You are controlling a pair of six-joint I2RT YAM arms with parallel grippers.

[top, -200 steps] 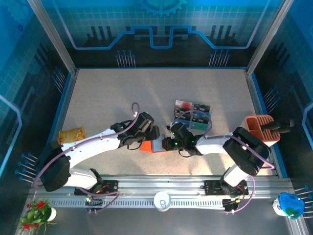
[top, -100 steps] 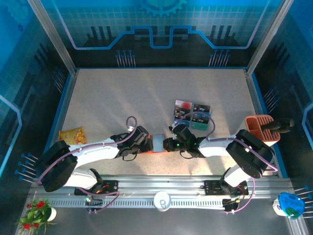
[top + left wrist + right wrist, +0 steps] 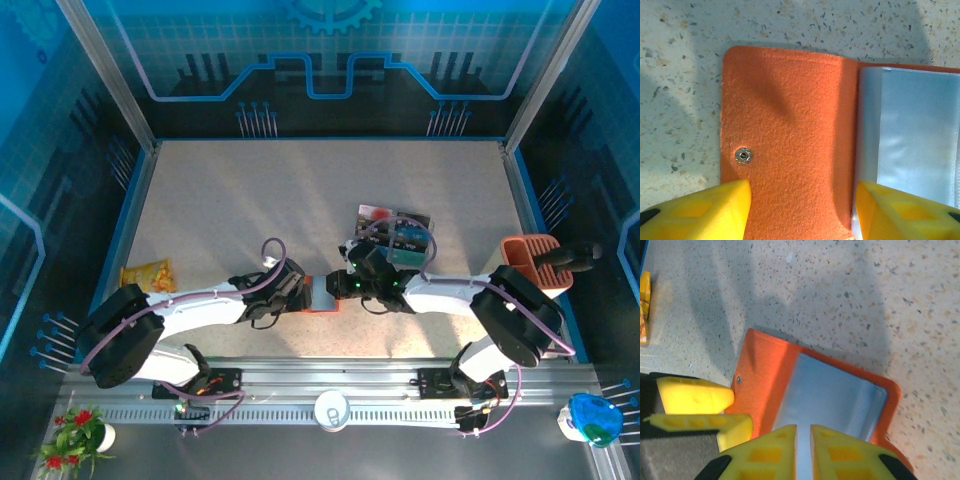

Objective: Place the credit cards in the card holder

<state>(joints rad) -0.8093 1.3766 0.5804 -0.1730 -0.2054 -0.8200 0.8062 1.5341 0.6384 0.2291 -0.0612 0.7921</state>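
Speckled table (image 3: 220, 200) in a blue-lit cell: the holder (image 3: 322, 293) lies open, the left gripper (image 3: 800, 210) spread astride its orange flap (image 3: 790, 110), the right gripper (image 3: 804, 445) pinched nearly together above its grey pocket (image 3: 830, 395). Cards (image 3: 395, 232) lie just behind the holder; fetching one looks next.

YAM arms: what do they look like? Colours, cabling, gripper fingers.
The left arm and right arm have white link shells, black joints and black bases. A lilac cable runs along each, looping free near the wrist. The left gripper and right gripper have black bodies and chunky yellow fingers with recessed square pockets. Green lights glow at the right wrist.
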